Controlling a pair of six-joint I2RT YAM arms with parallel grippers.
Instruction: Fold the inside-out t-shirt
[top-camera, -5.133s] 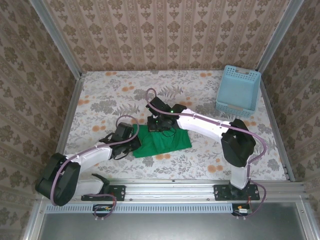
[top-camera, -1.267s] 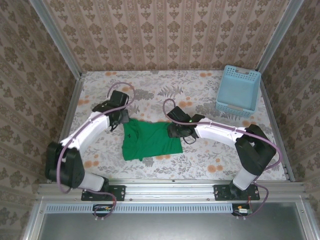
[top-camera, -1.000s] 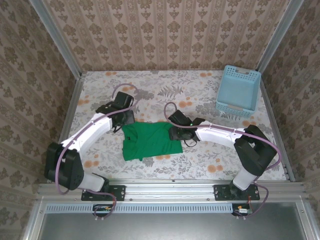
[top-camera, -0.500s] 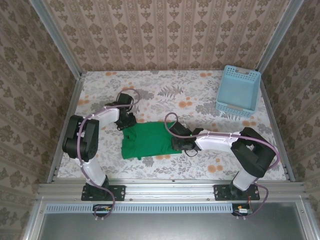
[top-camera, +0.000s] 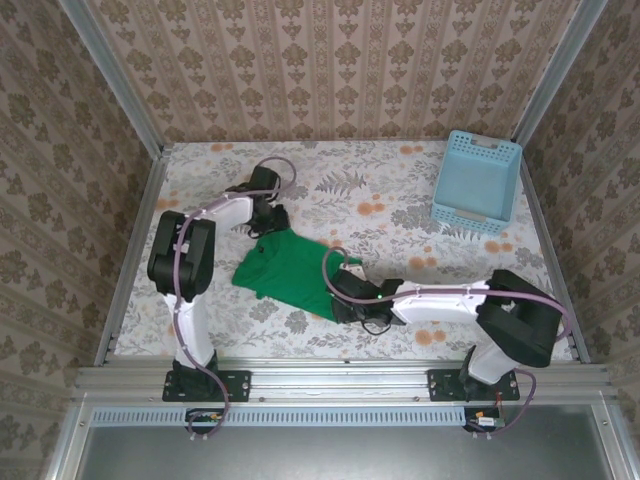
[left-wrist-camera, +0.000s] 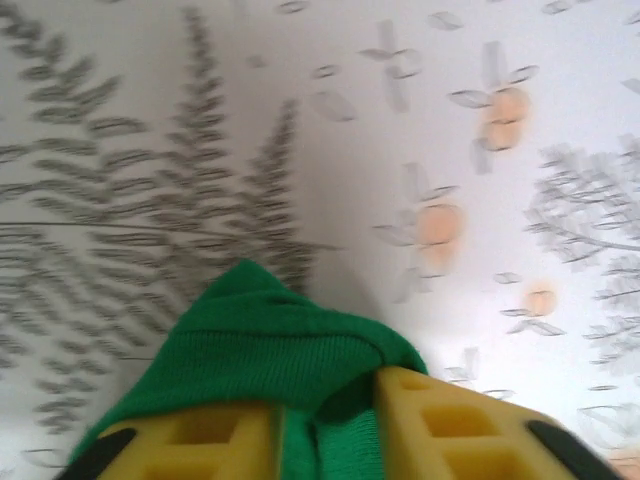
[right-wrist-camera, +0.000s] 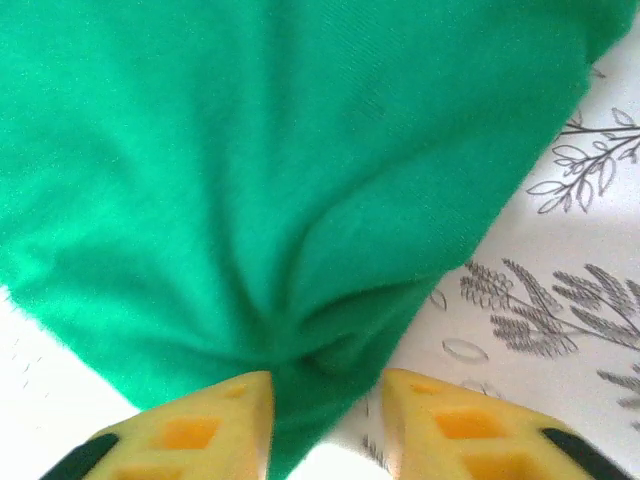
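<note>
The t-shirt (right-wrist-camera: 250, 150) spills past the right wrist view's top edge — cut off.

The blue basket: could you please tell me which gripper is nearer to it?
Right. The right gripper is open at the near edge of the shirt, left of and nearer than the basket; the left gripper is open at the shirt's far-left corner, further away.

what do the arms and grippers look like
The left arm and right arm have white shells, bulky black joints and a purple cable looping alongside. The left gripper and right gripper have blocky yellow fingers with square recesses and black trim.
</note>
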